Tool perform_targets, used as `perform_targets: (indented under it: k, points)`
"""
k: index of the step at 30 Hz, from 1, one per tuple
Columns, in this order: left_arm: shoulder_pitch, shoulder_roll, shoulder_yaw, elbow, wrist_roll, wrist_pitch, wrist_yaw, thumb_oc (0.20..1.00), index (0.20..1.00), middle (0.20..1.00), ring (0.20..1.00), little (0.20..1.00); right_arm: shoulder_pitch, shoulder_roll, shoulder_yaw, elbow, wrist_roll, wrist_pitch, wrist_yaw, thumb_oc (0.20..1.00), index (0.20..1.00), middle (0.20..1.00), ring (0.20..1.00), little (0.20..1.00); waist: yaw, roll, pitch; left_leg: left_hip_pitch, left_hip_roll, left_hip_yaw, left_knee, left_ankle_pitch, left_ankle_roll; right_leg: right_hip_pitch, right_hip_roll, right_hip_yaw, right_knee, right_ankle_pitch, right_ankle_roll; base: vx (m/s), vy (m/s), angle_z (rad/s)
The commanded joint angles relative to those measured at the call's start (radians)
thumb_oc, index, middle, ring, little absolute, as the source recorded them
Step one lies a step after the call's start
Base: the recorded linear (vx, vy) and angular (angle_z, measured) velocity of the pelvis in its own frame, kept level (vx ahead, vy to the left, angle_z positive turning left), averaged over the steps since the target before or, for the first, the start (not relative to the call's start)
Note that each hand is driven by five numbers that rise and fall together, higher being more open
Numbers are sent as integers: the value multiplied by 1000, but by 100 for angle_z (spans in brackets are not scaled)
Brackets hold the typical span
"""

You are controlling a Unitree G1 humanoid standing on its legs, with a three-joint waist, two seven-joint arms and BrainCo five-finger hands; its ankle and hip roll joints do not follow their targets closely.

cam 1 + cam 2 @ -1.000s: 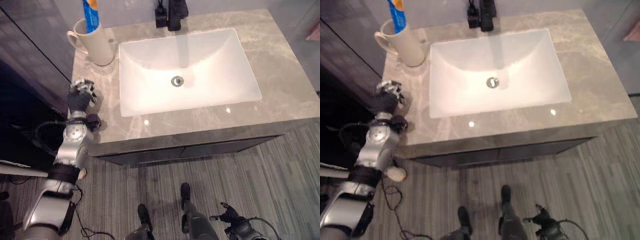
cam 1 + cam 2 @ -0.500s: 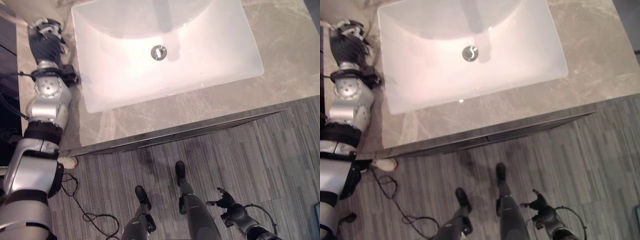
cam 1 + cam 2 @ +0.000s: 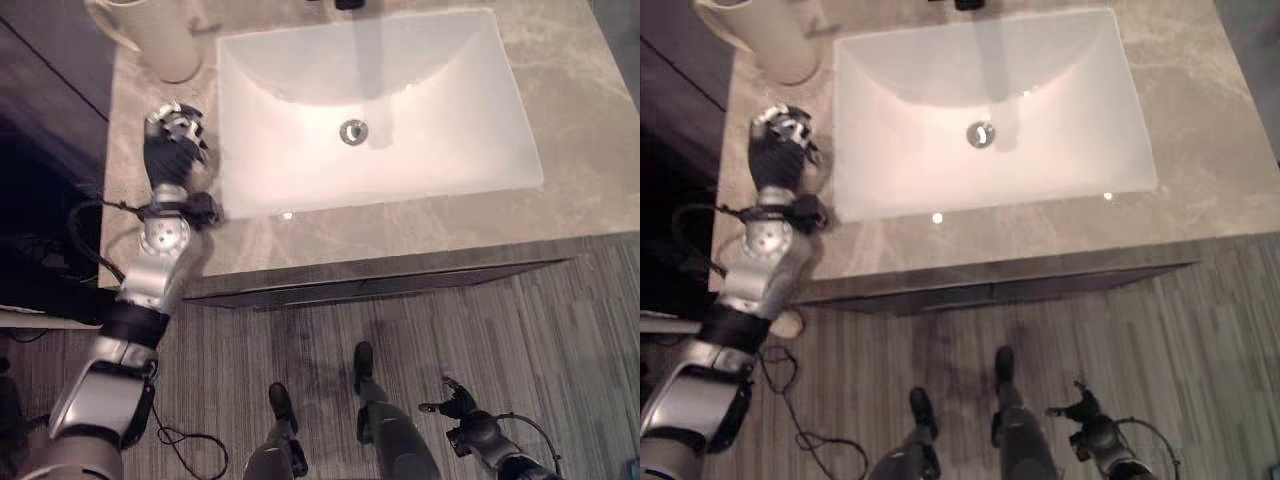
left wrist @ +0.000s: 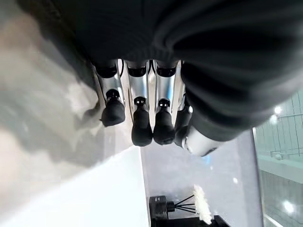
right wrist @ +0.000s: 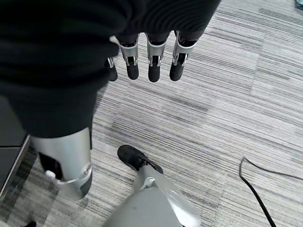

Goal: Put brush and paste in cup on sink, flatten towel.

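- Marble-grey counter (image 3: 420, 225) holds a white sink (image 3: 380, 110) — a cream cup (image 3: 160, 40) stands at its far left corner, just beside the basin; what is in the cup cannot be told.
- Left hand (image 3: 172, 150) rests over the counter in front of the cup, left of the basin, fingers (image 4: 141, 127) curled side by side, holding nothing.
- Right hand (image 3: 462, 408) hangs low over the striped grey floor (image 3: 560, 330) — fingers (image 5: 153, 68) spread open, empty.
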Motion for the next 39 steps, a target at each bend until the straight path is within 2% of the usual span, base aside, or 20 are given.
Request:
perform_targets:
  k: [1,4,7,11,19,24,32,36,38,39]
  points:
    - [34,-10,58,-33,23,-58,-48,200,200,200,200,200,54,-1,-18,36,-3,10,5,1000,1000,1000,1000,1000,-2,-34,-65,33,-14,9,5,10,-37,40,-37,32,98,-81,90,13,58,7]
    - [136,-23,100,-98,16,-62,-79,200,200,200,200,200,61,3,-31,33,-7,10,19,1000,1000,1000,1000,1000,7,-45,-83,68,-23,7,5,-6,-22,71,-38,46,95,-81,91,44,86,9]
    - [317,-57,187,-252,63,-76,-116,200,200,200,200,200,85,28,-60,23,0,5,47,1000,1000,1000,1000,1000,24,-59,-117,144,-45,14,5,-39,7,131,-41,85,100,-89,98,75,149,-11]
    - [414,-84,247,-331,78,-92,-138,200,200,200,200,200,100,41,-63,19,-9,-2,63,1000,1000,1000,1000,1000,34,-59,-138,186,-55,20,5,-54,21,165,-39,96,99,-98,97,28,54,-9]
    - [542,-146,298,-480,142,-128,-152,200,200,200,200,200,139,52,-70,-9,-4,-26,91,1000,1000,1000,1000,1000,48,-69,-163,261,-53,30,5,-68,31,219,-28,103,128,-136,91,23,-20,-10]
    - [565,-185,291,-469,133,-134,-154,200,200,200,200,200,146,29,-49,-26,-13,-38,106,1000,1000,1000,1000,1000,55,-71,-153,284,-44,28,9,-51,25,234,-13,102,142,-159,77,-5,-79,-6]
    - [541,-193,230,-476,146,-125,-156,200,200,200,200,200,146,-35,-43,-66,-23,-46,85,1000,1000,1000,1000,1000,61,-79,-91,204,-16,-1,132,-19,-3,246,13,99,95,-155,46,-59,-138,2]
    - [509,-226,215,-493,104,-126,-132,200,200,200,200,200,138,-43,-48,-90,-4,-47,56,1000,1000,1000,1000,1000,65,-93,-31,130,-19,-39,277,-31,-6,250,29,98,100,-169,22,-47,-162,3]
    - [499,-219,212,-496,124,-120,-120,200,200,200,200,200,141,-37,-47,-109,6,-49,45,1000,1000,1000,1000,1000,71,-93,-23,104,-29,-52,235,-34,2,255,32,97,102,-178,25,58,-46,0]
    - [498,-210,217,-503,142,-119,-103,200,200,200,200,200,149,-30,-51,-145,14,-52,32,1000,1000,1000,1000,1000,76,-96,-26,29,-25,-57,169,14,3,264,24,99,100,-180,33,154,51,3]
